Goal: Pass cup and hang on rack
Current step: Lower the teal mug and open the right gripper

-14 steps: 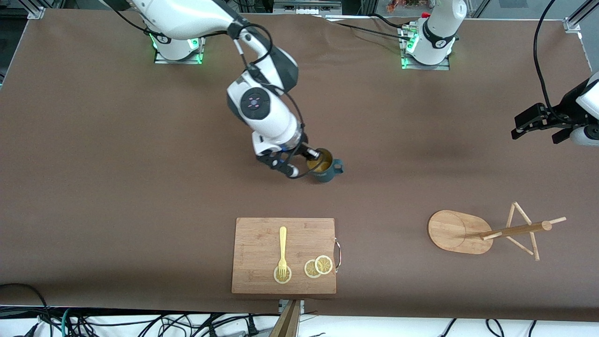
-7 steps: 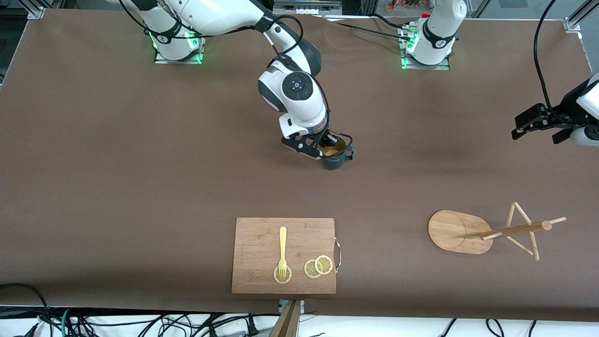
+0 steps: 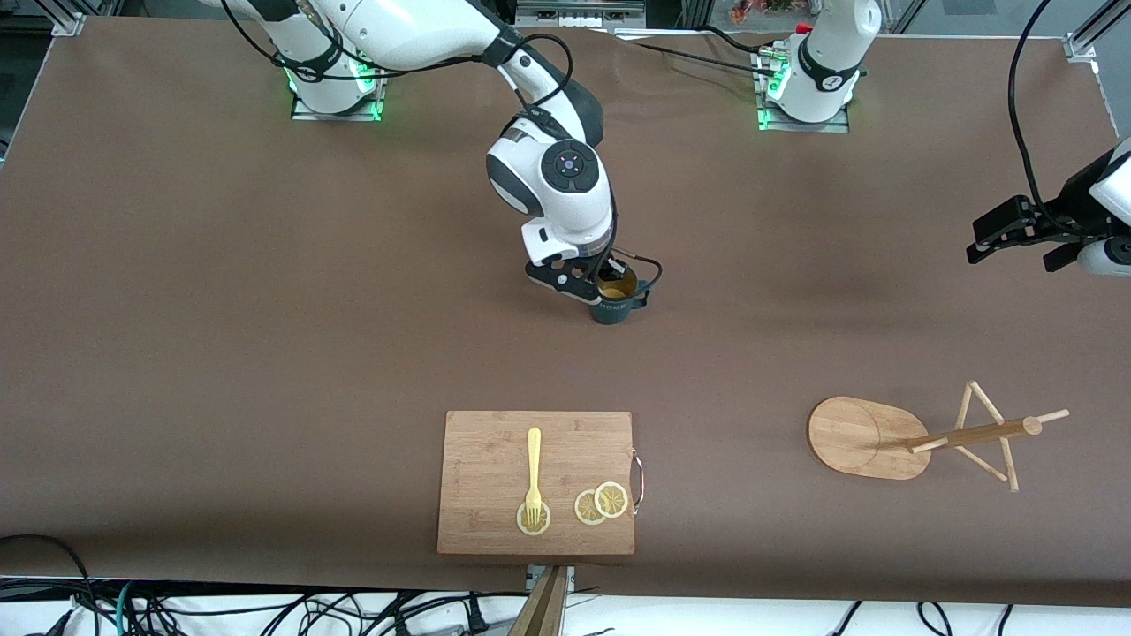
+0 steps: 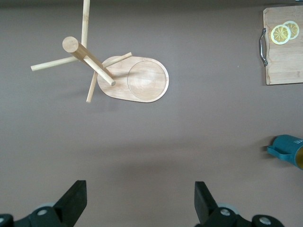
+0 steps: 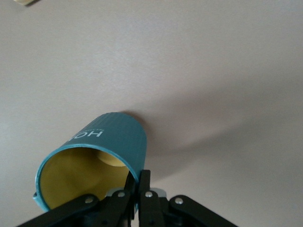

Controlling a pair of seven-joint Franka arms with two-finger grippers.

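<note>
Midway: right gripper (image 3: pixel 602 284) pinches cup (image 3: pixel 616 299) rim mid-table; left gripper (image 4: pixel 137 208) spread, waiting; rack (image 3: pixel 919 435) bare.

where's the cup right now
The cup sits mid-table, pinched at its rim by the right hand, farther from the front camera than the cutting board.

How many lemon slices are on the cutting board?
3, all on the cutting board along its edge nearest the front camera: one lemon slice under the fork tines, two overlapping slices beside the board's metal handle.
</note>
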